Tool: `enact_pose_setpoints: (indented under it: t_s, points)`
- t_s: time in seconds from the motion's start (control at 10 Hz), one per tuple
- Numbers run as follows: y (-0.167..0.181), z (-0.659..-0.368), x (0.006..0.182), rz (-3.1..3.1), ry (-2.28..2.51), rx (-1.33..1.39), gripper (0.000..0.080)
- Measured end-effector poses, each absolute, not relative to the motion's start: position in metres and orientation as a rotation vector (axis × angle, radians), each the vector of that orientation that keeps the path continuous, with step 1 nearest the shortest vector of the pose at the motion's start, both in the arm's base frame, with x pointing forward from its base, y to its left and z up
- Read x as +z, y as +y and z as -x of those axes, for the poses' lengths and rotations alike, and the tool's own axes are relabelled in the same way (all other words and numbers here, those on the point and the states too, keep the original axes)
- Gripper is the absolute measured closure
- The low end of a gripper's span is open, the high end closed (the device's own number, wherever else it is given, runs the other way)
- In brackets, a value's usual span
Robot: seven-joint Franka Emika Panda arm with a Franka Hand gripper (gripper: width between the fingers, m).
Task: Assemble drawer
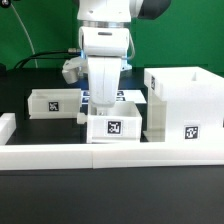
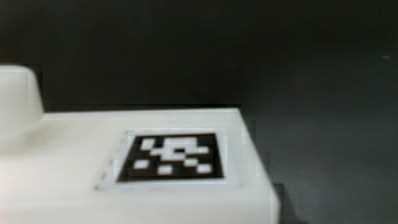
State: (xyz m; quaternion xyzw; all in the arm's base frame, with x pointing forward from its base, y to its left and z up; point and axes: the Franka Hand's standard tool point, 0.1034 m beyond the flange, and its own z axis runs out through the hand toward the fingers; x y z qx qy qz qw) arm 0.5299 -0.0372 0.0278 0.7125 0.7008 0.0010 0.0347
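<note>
My gripper (image 1: pixel 108 116) comes straight down onto a small white drawer box (image 1: pixel 113 128) with a black tag on its front, at the middle of the exterior view. The hand meets the box's top, and the gripper looks shut on the box. The fingertips are hidden. The wrist view shows this box's white side face (image 2: pixel 71 150) with a tag (image 2: pixel 175 157) at the lower left, against the black table top, and a rounded white knob (image 2: pixel 15 95) shows at its edge. A second small white drawer box (image 1: pixel 55 103) lies at the exterior view's left. The large open white drawer housing (image 1: pixel 185 100) stands at the right.
A long white rail (image 1: pixel 110 156) runs along the front, with a raised end block (image 1: pixel 6 128) at the exterior view's left. The marker board (image 1: pixel 133 96) lies behind the arm. The table top (image 2: pixel 302 60) is black.
</note>
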Motion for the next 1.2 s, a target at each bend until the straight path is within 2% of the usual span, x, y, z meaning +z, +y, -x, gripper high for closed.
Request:
enact_pose_setpoints:
  t_s: [0.8, 1.2]
  points:
    - [-0.035, -0.526, 0.026, -2.229, 2.135, -0.016, 0.0757]
    - [-0.016, -0.538, 0.024, -2.236, 2.165, -0.051, 0.0757]
